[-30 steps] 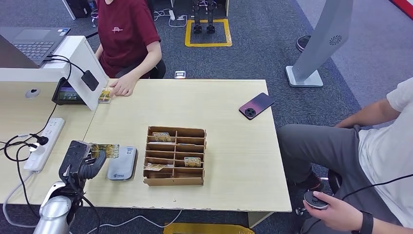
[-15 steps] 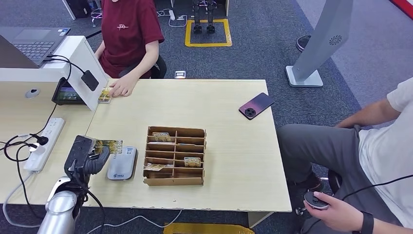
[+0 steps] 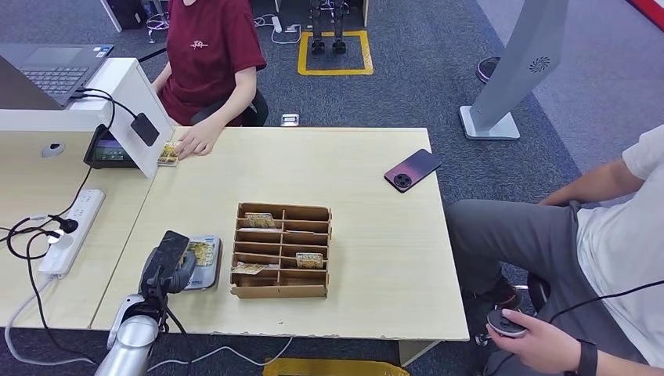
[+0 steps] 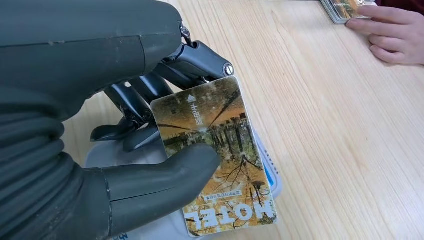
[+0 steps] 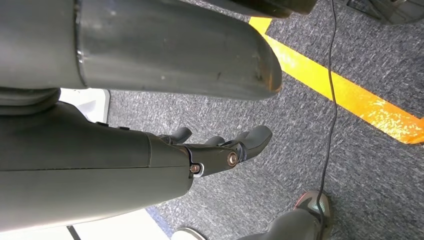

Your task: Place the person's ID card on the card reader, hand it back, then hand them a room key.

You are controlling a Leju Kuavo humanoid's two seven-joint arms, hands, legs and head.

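Note:
My left hand (image 3: 167,263) pinches the ID card (image 3: 203,251) between thumb and fingers. The card is a yellow-brown picture card printed HOTEL (image 4: 215,150); it lies flat just over the grey card reader (image 3: 208,276), whose pale edge (image 4: 270,172) shows beneath it. Whether card and reader touch is unclear. The wooden key box (image 3: 282,291) stands right of the reader, with room key cards (image 3: 309,259) in its slots. My right hand (image 5: 220,147) hangs beside my body over the carpet, fingers loosely apart, holding nothing.
A person in a red shirt (image 3: 205,55) sits at the far side, a hand (image 3: 196,141) resting by a small card stack (image 3: 167,153). A dark phone (image 3: 413,169) lies far right. A power strip (image 3: 72,229) and cables lie left. Another person (image 3: 603,251) sits right.
My left hand has carried the card to the right and lower, from left of the reader to directly over it. The seated person's hand stays by the card stack.

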